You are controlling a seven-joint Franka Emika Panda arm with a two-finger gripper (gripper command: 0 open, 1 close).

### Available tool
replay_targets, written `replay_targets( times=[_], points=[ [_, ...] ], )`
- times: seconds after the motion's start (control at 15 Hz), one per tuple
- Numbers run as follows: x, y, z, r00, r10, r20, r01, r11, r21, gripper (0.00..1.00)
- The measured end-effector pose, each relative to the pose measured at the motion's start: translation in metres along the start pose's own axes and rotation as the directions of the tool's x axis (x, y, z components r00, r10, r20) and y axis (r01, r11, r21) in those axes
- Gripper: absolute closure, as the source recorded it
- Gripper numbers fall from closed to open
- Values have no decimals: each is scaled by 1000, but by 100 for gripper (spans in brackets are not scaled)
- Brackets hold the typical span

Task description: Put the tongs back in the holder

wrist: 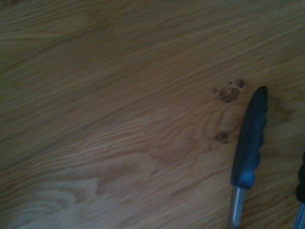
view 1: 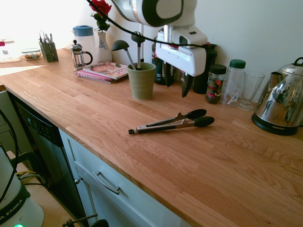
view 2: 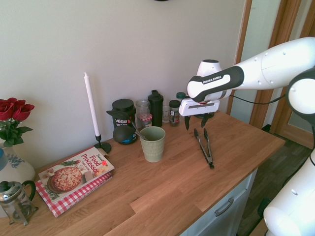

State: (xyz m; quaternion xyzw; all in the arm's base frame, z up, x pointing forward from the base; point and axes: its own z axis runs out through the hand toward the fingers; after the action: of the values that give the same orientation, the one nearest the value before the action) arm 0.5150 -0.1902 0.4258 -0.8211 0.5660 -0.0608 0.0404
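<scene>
Lettering "FRANKA EMIKA" marks the arm whose pincer [view 2: 195, 121] hangs released above the tongs [view 2: 204, 146].

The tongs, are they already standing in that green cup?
No, the tongs lie flat on the wooden counter, apart from the green cup, which holds other utensils.

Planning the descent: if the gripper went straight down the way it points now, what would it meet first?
Probably the black tips of the tongs or bare counter beside them; the open gripper hangs roughly above that end, depth unclear.
</scene>
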Motion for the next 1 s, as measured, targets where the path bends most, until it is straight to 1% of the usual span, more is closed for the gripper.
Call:
replay_targets(
  times=[0.13, 0.27, 0.33, 0.67, 1.0],
  points=[
    [10, 0, 30, 1000, 21, 10, -20, 1000, -20, 0],
    [11, -2, 51, 999, 31, 30, -31, 999, -21, 0],
    [11, -4, 59, 999, 29, 37, -28, 999, -16, 100],
    [4, -13, 86, 998, 18, 53, -17, 1000, -17, 100],
    [-1, -16, 89, 998, 10, 57, -9, 1000, -19, 100]
  ],
)
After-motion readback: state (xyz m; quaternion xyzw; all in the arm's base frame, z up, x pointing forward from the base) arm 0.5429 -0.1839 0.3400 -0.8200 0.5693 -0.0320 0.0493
